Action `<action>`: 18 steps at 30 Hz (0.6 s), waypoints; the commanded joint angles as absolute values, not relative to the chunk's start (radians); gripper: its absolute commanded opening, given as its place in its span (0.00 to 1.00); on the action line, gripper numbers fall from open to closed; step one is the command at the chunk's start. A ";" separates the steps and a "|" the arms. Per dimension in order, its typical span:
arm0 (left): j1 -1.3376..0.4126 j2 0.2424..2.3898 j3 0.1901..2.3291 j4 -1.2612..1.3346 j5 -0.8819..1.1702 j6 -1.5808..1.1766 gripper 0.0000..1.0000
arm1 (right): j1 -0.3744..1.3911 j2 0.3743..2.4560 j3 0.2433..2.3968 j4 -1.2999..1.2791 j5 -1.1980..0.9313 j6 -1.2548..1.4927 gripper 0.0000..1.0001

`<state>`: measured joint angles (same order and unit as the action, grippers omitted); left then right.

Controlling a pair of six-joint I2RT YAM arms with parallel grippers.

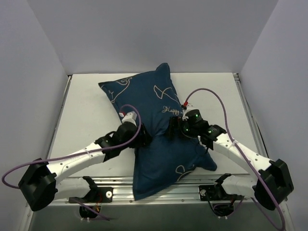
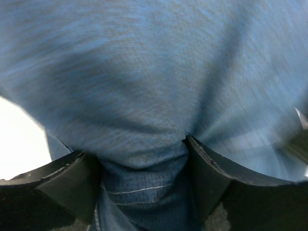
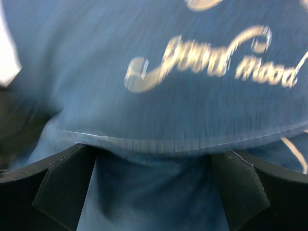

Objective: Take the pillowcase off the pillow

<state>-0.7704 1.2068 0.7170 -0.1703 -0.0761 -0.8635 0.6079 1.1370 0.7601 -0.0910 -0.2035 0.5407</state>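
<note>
The white worktop (image 1: pixel 82 106) carries one big thing, the navy pillowcase (image 1: pixel 149 96), lying slantwise from near the middle of the far edge down to the middle of the near edge, where its end hangs just over the rail. The pillow is wholly inside it and none of its white shows for certain. The bulk looks plump and light, and the cloth soft and limp, so it should bunch readily and slide over the filling rather than lift it. The cover is nipped to a waist at mid-length. There the left gripper (image 1: pixel 140 136) presses in from the left-edge side, a thick fold of cloth bunched between its fingers (image 2: pixel 72 178) with creases drawn toward them. The right gripper (image 1: pixel 174 128) meets it from the right-edge side, its fingers (image 3: pixel 62 187) set wide with cloth lying between; whether they bite cannot be told. The best hold is probably cloth alone near an end seam, pinched clear of the filling. Which end is open cannot be told.
</note>
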 commanded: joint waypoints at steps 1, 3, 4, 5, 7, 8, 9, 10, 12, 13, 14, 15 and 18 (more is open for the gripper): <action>-1.006 1.180 0.655 -0.183 -0.187 -1.035 0.71 | 0.591 1.255 0.804 -0.074 -0.021 0.485 0.93; -1.182 1.167 0.649 -0.161 -0.308 -1.080 0.67 | 0.537 1.329 0.854 -0.055 -0.017 0.460 0.92; -1.234 1.169 0.656 -0.158 -0.345 -1.092 0.65 | 0.517 1.354 0.876 -0.023 -0.029 0.437 0.92; -1.277 1.173 0.673 -0.164 -0.374 -1.089 0.65 | 0.500 1.374 0.900 -0.011 -0.053 0.428 0.92; -1.347 1.183 0.775 -0.277 -0.457 -1.031 0.70 | 0.471 1.430 1.001 -0.009 -0.055 0.398 0.92; -1.357 1.184 0.817 -0.325 -0.484 -1.011 0.73 | 0.466 1.440 1.038 -0.011 -0.049 0.387 0.92; -1.362 1.180 0.862 -0.416 -0.512 -0.981 0.77 | 0.463 1.450 1.075 -0.018 -0.028 0.377 0.92; -1.362 1.175 0.900 -0.448 -0.569 -0.926 0.80 | 0.465 1.448 1.139 -0.041 -0.014 0.368 0.93; -1.353 1.157 1.042 -0.538 -0.659 -0.841 0.92 | 0.463 1.425 1.205 -0.087 0.036 0.350 0.95; -1.341 1.151 1.043 -0.564 -0.660 -0.816 0.92 | 0.463 1.411 1.215 -0.100 0.049 0.345 0.96; -1.322 1.144 1.101 -0.589 -0.710 -0.795 0.95 | 0.463 1.395 1.215 -0.112 0.061 0.345 0.96; -1.298 1.131 1.121 -0.612 -0.719 -0.770 0.96 | 0.463 1.355 1.209 -0.123 0.069 0.347 0.97; -1.130 1.108 1.134 -0.557 -0.643 -0.684 0.97 | 0.462 1.261 1.141 -0.196 0.101 0.377 0.97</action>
